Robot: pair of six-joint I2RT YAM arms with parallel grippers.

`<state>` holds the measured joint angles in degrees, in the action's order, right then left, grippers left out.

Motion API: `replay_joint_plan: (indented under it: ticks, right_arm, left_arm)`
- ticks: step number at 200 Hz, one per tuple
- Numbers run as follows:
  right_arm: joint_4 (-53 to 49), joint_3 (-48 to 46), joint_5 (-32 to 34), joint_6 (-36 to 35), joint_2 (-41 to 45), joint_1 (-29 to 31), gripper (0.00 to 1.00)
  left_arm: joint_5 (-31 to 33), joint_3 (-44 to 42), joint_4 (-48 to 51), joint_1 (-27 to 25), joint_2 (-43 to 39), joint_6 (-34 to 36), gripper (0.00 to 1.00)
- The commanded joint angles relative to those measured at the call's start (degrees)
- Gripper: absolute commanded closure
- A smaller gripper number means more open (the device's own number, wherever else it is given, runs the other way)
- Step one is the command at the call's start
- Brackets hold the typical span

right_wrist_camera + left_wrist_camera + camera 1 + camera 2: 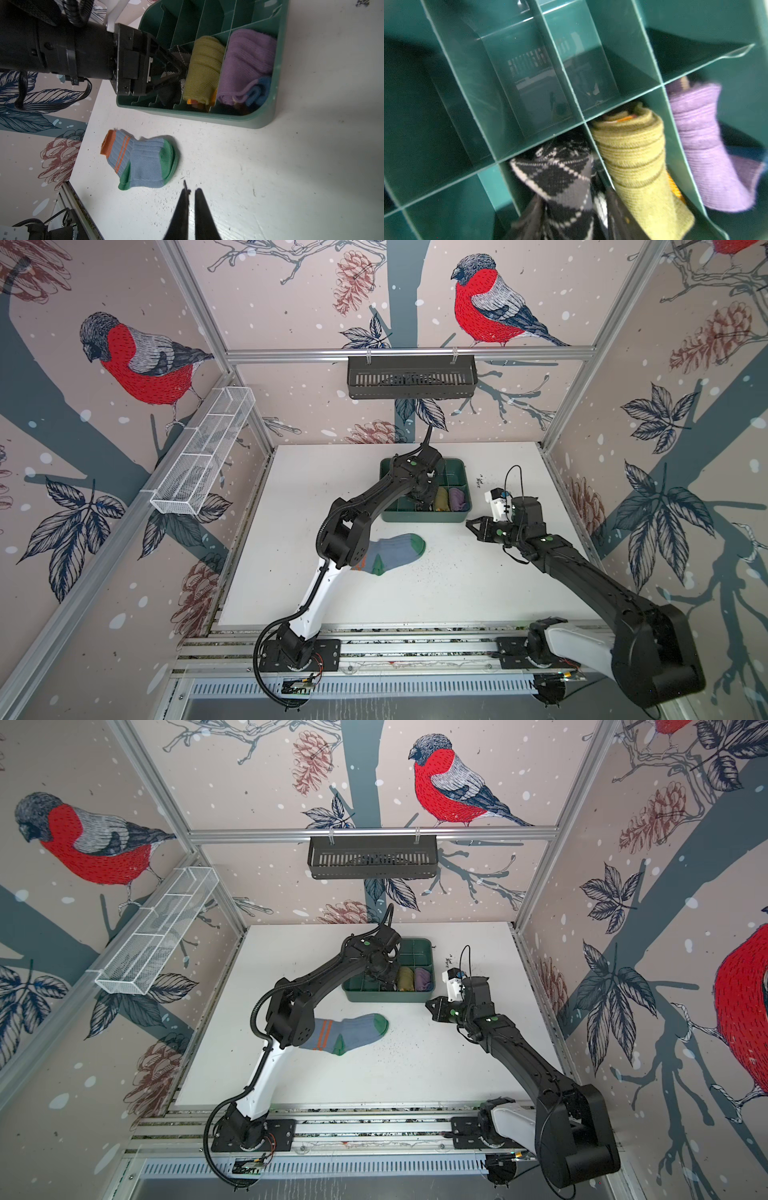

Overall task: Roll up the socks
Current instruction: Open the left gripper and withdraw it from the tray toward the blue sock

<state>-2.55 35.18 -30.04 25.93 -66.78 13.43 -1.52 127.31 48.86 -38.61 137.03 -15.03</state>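
On the scuffed white counter [457, 585], amid bird wallpaper [478, 302], our right gripper [191, 190] hovers closed, empty; our left gripper [182, 71] sits in the green tray [424, 516], part open.

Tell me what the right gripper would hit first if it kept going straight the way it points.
Likely the green tray's front wall, across bare table, though depth is unclear. The blue sock lies off its line.

text: none legible | labels, brands: none legible | numbers, signs: none legible | checked: both top views, both wrist views
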Motion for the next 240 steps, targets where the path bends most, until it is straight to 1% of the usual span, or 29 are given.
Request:
replay_joint_plan:
  ticks: [1,63,83,107,122,144,157,170,177,198,205,222,240]
  right_arm:
    - [1.1,0.1,-0.7,0.8,-0.2,0.0,0.89]
    - [1.1,0.1,-0.5,0.9,-0.2,0.0,0.89]
    - [1.1,0.3,-0.6,1.0,-0.3,0.0,0.89]
    - [0.7,0.7,-0.4,1.0,-0.4,0.3,0.9]
    - [0.1,1.2,-0.1,1.0,-0.3,1.1,0.9]
    - [-1.6,2.0,0.2,0.2,0.0,3.4,0.89]
    - [-2.4,2.3,1.4,0.0,0.3,6.7,0.89]
    - [-2.0,2.4,2.6,0.5,-0.4,10.9,0.9]
    - [-1.1,2.4,3.0,1.3,-1.2,13.2,0.9]
    - [2.8,2.6,5.3,4.1,-4.7,20.8,0.93]
    - [4.5,2.8,6.0,5.0,-7.7,23.2,0.93]
    - [8.3,4.4,7.9,7.1,-12.9,28.2,0.94]
    - [10.2,7.8,10.0,8.1,-18.7,32.0,0.95]
  left_arm:
    - [-0.3,-0.1,-0.3,-0.1,-1.5,0.3,0.52]
    - [1.7,-0.5,0.4,-0.3,-5.9,0.6,0.52]
    - [3.1,-2.4,-1.1,-0.3,-9.9,0.6,0.56]
    - [3.4,-8.4,-5.1,-0.1,-16.4,0.4,0.64]
    - [3.2,-13.8,-8.1,0.5,-21.4,-0.1,0.66]
    - [1.5,-27.0,-14.8,2.3,-31.3,-1.4,0.69]
    - [-1.7,-36.1,-19.6,4.6,-38.0,-2.6,0.75]
    - [-5.0,-44.8,-23.8,6.9,-44.4,-3.6,0.76]
    - [-5.7,-49.3,-25.8,7.8,-47.5,-3.7,0.76]
    - [-4.7,-60.7,-30.4,8.7,-55.6,-4.7,0.78]
    - [-4.4,-63.9,-31.7,8.9,-57.7,-5.2,0.78]
    - [-4.0,-69.7,-33.7,10.1,-62.1,-7.4,0.78]
    - [-5.0,-75.6,-35.4,11.7,-65.3,-8.2,0.78]
